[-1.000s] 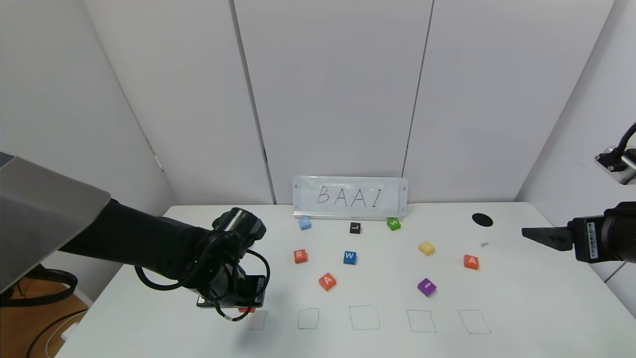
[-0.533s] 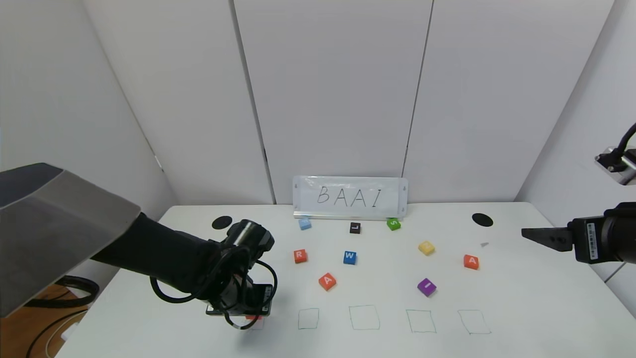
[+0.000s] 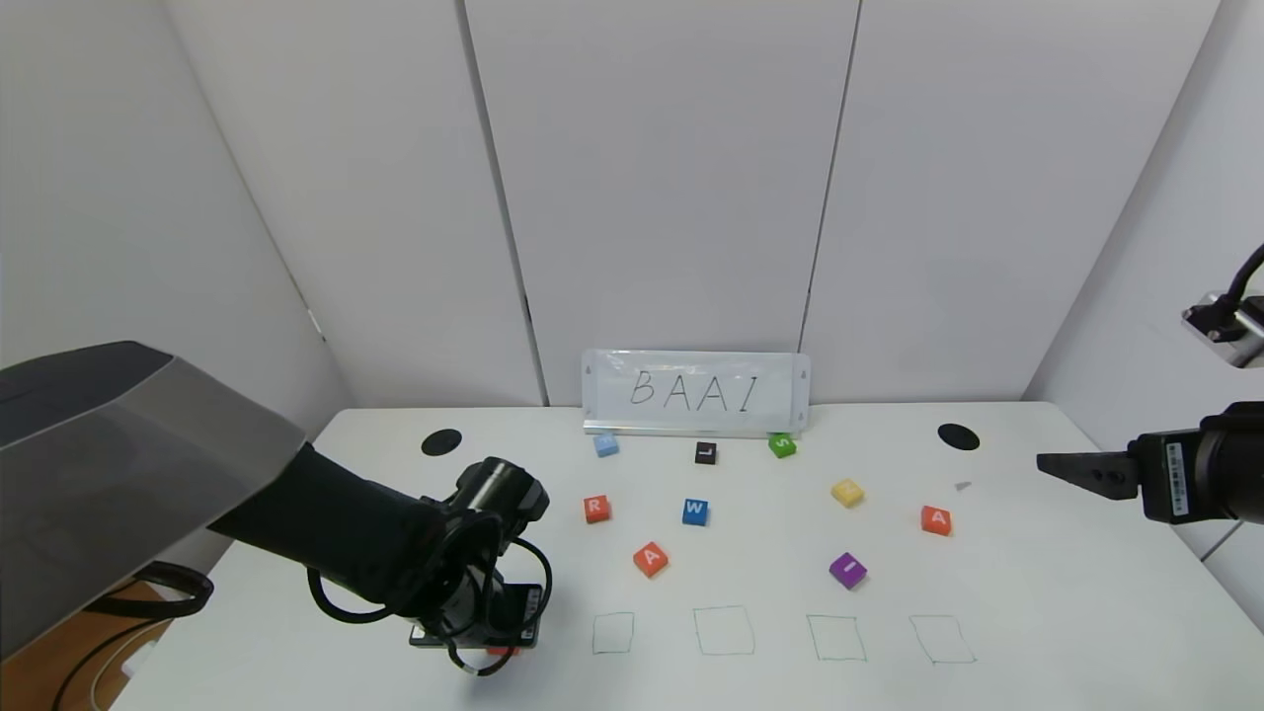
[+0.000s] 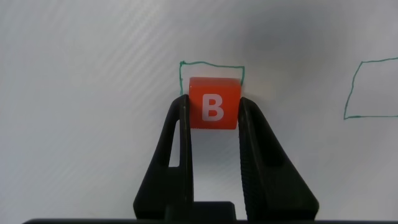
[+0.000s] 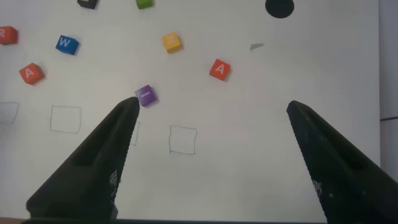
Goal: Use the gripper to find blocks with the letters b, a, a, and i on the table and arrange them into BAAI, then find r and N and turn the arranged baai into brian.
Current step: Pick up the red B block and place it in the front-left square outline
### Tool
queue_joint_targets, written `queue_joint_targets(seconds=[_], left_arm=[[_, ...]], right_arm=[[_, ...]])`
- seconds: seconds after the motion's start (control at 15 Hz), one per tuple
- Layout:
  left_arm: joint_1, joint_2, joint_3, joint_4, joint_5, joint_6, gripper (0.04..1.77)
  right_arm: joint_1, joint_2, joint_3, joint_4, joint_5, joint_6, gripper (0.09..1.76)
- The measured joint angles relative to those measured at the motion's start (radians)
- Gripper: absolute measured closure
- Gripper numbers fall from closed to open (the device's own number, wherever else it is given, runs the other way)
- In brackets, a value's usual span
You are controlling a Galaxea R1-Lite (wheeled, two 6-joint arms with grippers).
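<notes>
Fingers [image 4: 182, 134] of the left gripper [image 4: 213, 115] clamp the orange-red B cube [image 4: 213, 103] over a pen-drawn square outline [image 4: 211, 70] on the white bench [image 4: 93, 93]; the right gripper [image 5: 211, 109], parked off beside it, gapes wide.

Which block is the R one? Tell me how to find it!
Start at the BAAI sign at the back of the table. Look below its left end, past the light blue block; the R block sits left of the blue W block. It is orange-red like the A blocks, but shows R.

Ten lettered blocks [image 3: 651, 559], five drawn squares [image 3: 724, 631], two black holes [image 3: 959, 435].
</notes>
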Motion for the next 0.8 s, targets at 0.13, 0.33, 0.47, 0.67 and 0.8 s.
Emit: queue_joint_targets(seconds=[0.13,0.33,0.47,0.67,0.8], left_arm=[[0.0,0.0,-0.001,0.0,0.0,0.0,1.32],[-0.002,0.001,-0.001,0.001,-0.001,0.0,1.32],[-0.004,0.003,0.001,0.005,-0.002,0.0,1.03],[-0.009,0.004,-0.001,0.004,-0.004,0.0,0.73],[-0.011,0.002,-0.004,-0.016,0.0,0.0,0.59]], right_arm=[[0.0,0.0,0.0,0.0,0.0,0.0,0.14],[0.0,0.0,0.0,0.0,0.0,0.0,0.14],[0.0,0.0,0.002,0.0,0.001,0.0,0.14],[0.0,0.0,0.002,0.0,0.001,0.0,0.14],[0.0,0.0,0.002,0.0,0.001,0.0,0.14]])
